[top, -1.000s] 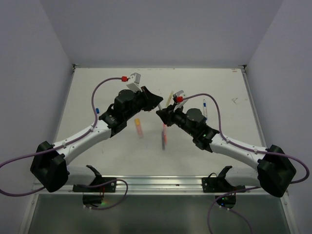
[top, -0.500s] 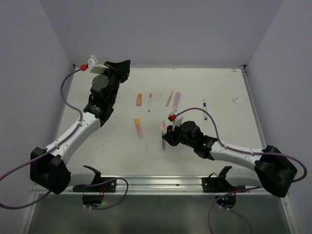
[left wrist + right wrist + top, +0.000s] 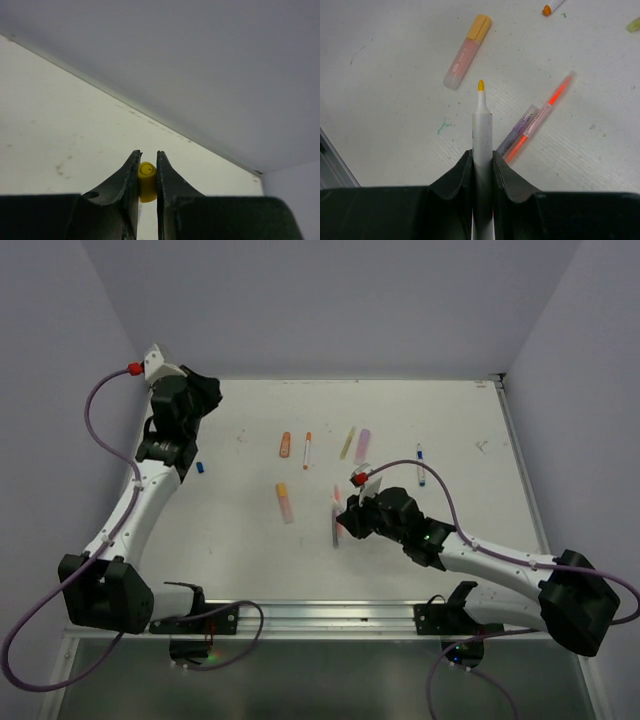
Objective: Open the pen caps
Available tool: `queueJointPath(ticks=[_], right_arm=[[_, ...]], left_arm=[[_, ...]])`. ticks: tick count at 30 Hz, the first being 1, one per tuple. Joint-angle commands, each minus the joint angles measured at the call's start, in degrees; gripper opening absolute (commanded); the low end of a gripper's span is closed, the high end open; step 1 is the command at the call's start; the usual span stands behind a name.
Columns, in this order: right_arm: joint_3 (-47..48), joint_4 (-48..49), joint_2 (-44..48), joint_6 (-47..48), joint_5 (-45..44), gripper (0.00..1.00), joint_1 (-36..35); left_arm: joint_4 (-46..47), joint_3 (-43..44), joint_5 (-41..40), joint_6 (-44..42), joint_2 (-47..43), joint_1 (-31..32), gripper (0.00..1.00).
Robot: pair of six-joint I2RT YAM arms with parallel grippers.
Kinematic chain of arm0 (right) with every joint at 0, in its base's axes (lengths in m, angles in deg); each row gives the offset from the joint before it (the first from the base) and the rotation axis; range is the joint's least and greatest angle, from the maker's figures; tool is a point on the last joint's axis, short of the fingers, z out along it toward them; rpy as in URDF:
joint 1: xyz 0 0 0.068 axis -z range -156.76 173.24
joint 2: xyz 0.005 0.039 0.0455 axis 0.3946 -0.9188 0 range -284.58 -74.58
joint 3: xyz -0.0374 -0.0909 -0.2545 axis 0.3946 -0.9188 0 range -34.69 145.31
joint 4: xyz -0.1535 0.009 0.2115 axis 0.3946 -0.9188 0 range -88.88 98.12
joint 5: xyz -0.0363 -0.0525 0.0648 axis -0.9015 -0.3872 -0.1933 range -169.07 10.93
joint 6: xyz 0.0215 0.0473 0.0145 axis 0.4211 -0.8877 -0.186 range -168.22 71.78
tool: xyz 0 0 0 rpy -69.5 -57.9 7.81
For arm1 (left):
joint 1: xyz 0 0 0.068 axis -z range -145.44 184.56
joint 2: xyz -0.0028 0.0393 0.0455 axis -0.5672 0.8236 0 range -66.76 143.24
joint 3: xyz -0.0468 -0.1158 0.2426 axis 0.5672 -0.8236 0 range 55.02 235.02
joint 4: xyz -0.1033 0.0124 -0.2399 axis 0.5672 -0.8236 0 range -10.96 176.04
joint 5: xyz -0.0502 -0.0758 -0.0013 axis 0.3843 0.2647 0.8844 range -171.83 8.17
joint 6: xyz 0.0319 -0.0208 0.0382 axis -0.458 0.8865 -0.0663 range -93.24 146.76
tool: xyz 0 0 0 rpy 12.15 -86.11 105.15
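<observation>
Pinching a yellow cap (image 3: 146,181) in the left gripper (image 3: 148,159), out over the table's (image 3: 240,550) far-left corner, likely for dropping clear. Clamping the uncapped white pen (image 3: 481,125) in the right gripper (image 3: 482,159), tip forward, above the pink highlighter (image 3: 466,52) and 2 slim pens (image 3: 520,132).

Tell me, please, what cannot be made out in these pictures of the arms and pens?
- Top view: the yellow cap is hidden; the left gripper's own wrist covers it.
- Right wrist view: the white pen's rear end is hidden between the right gripper's fingers.
- Top view: the small blue piece is too small to tell cap from pen.
- Right wrist view: the print on the pink highlighter is too small to read.
</observation>
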Motion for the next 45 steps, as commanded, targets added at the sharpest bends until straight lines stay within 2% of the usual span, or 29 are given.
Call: queueJointPath(ticks=[1, 4, 7, 12, 22, 24, 45], right_arm=[[2.43, -0.21, 1.60, -0.93, -1.11, 0.00, -0.09], [2.51, -0.48, 2.13, -0.93, -0.93, 0.00, -0.01], [2.34, -0.83, 3.09, -0.75, -1.02, 0.00, -0.01], [1.81, -0.65, 4.41, -0.75, -0.84, 0.00, -0.01], [0.32, -0.83, 7.84, -0.75, -0.93, 0.00, -0.01], [-0.21, -0.83, 8.28, -0.84, -1.11, 0.00, -0.01], [-0.82, -0.57, 8.90, -0.75, -1.46, 0.00, 0.08]], left_arm=[[-19.08, 2.99, 6.69, -10.63, 2.28, -6.79, 0.02], [-28.23, 4.48, 6.96, -16.97, 5.18, -13.81, 0.06], [-34.23, 5.71, 6.26, -21.81, 8.78, -17.26, 0.08], [-37.15, 6.59, 4.68, -25.76, 14.85, -20.52, 0.10], [-34.96, 8.18, 7.39, -28.85, 26.63, -22.37, 0.17], [-34.17, 8.18, 9.32, -29.72, 27.42, -22.46, 0.18], [-29.42, 9.93, 10.39, -32.28, 35.95, -23.07, 0.25]])
